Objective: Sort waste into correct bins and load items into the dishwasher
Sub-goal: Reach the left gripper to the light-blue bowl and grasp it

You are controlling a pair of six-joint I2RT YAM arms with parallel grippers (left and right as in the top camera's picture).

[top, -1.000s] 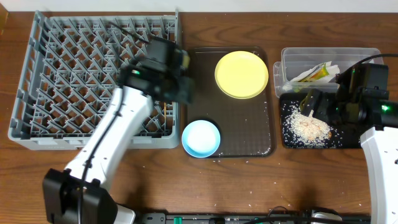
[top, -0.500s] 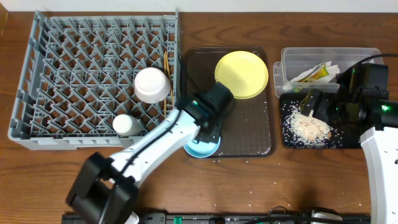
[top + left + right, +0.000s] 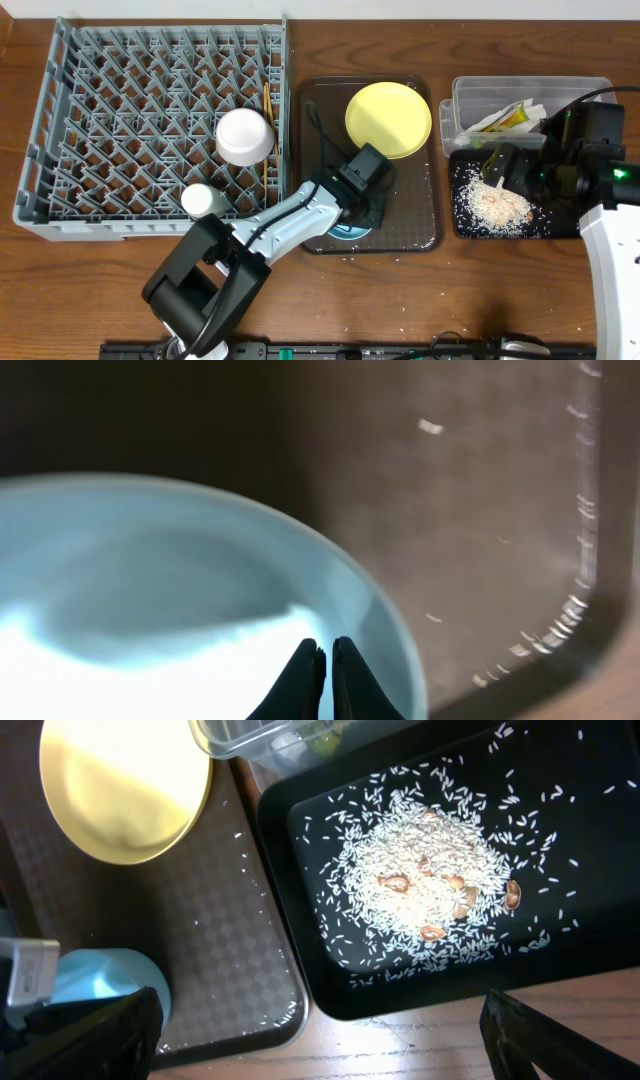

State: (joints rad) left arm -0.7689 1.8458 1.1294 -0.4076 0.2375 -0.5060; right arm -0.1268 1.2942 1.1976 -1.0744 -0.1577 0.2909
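Observation:
My left gripper (image 3: 350,218) is down in the light-blue bowl (image 3: 347,233) on the brown serving tray (image 3: 410,215). In the left wrist view its fingers (image 3: 322,665) are shut just inside the bowl's (image 3: 150,590) right wall, with nothing visible between them. The yellow plate (image 3: 388,120) lies at the tray's back. The white bowl (image 3: 245,136), white cup (image 3: 200,200) and chopsticks (image 3: 267,105) sit in the grey rack (image 3: 100,90). My right gripper (image 3: 515,165) hangs open above the black tray (image 3: 600,870) holding the rice heap (image 3: 430,890).
The clear tub (image 3: 480,95) behind the black tray holds the snack packet (image 3: 512,117) and white napkin (image 3: 535,108). Loose rice grains dot the brown tray's front right corner (image 3: 280,1010). Bare wooden table runs along the front.
My left arm swung from the rack's right side across to the blue bowl on the brown tray, and its jaws closed. The right arm has not moved.

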